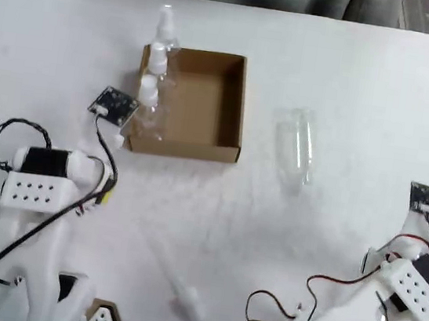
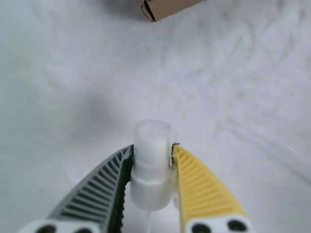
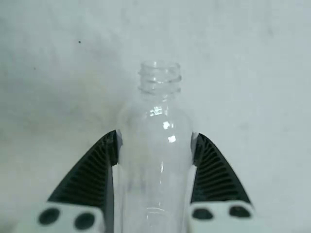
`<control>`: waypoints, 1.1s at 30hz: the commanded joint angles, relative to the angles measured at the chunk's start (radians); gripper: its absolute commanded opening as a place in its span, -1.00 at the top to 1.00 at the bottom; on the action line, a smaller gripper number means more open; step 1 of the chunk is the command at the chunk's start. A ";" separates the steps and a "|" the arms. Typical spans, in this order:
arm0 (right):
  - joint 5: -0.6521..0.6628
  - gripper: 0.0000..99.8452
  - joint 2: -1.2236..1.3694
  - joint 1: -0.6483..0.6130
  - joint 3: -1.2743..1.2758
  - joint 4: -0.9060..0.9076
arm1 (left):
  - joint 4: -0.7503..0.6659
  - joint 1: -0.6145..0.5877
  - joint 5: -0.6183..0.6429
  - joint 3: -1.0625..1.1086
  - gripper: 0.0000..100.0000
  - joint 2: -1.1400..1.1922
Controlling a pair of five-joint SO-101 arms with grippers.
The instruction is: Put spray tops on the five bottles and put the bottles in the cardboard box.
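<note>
My left gripper [image 2: 152, 149] is shut on a white spray top [image 2: 152, 170], held over the white cloth, with a corner of the cardboard box [image 2: 165, 7] just beyond it. My right gripper [image 3: 155, 137] is shut on the body of a clear uncapped bottle [image 3: 158, 92], its open neck pointing away from the wrist. In the high view the cardboard box [image 1: 224, 150] sits mid-table, and three bottles with spray tops [image 1: 154, 81] stand at its left wall. Another clear bottle [image 1: 295, 147] lies on the cloth to the right of the box.
A loose spray top with its dip tube [image 1: 183, 297] lies on the cloth near the front edge, between the two arm bases. The left arm [image 1: 38, 181] is front left and the right arm [image 1: 411, 285] front right. The table's far edge runs behind the box.
</note>
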 commanded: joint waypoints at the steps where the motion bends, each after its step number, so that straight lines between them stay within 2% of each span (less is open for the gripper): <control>1: 0.011 0.97 -0.027 -0.058 -0.098 0.001 | -0.025 0.004 0.012 -0.014 0.96 -0.047; 7: 0.009 0.97 -0.047 -0.211 -0.245 0.165 | -0.040 0.002 0.017 -0.018 0.96 -0.047; 14: 0.006 0.97 -0.272 -0.616 -0.299 0.328 | -0.040 -0.039 0.055 -0.026 0.96 -0.047; 16: -0.049 0.97 -0.369 -0.713 -0.299 0.340 | -0.060 -0.070 0.055 -0.025 0.96 -0.047; 20: -0.216 0.97 -0.512 -0.809 -0.279 0.242 | -0.066 -0.093 0.054 -0.025 0.96 -0.047; 28: -0.459 0.97 -0.567 -0.912 -0.044 -0.193 | -0.092 -0.091 0.060 -0.025 0.96 -0.047; 33: -0.695 0.97 -0.593 -0.995 0.097 -0.371 | -0.103 -0.094 0.060 -0.025 0.96 -0.047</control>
